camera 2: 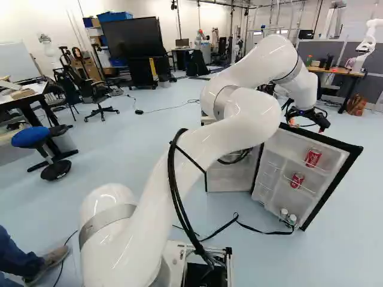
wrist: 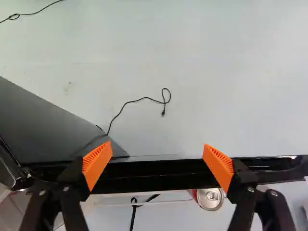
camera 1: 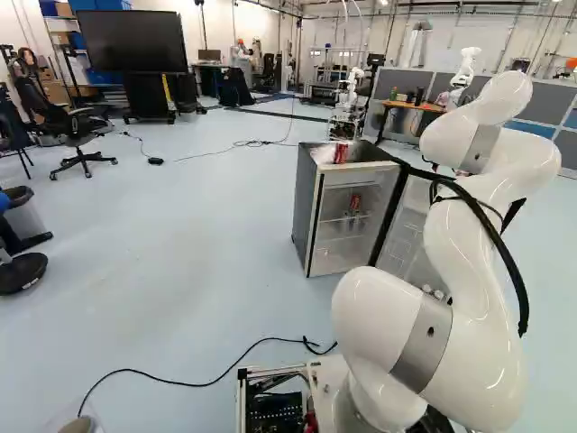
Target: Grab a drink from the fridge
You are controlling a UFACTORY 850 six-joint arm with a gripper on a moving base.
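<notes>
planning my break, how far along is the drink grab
The fridge door already stands open. Nothing is in hand: the gripper is open over the door's edge, with no drink between its fingers. Left to do, it seems: reach a drink, such as the upper red can held in the door, close on it and lift it out.

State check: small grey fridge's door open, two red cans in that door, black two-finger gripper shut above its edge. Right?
Gripper is open, not shut: wrist view shows orange pads wide apart above the door's edge. The rest holds.
</notes>
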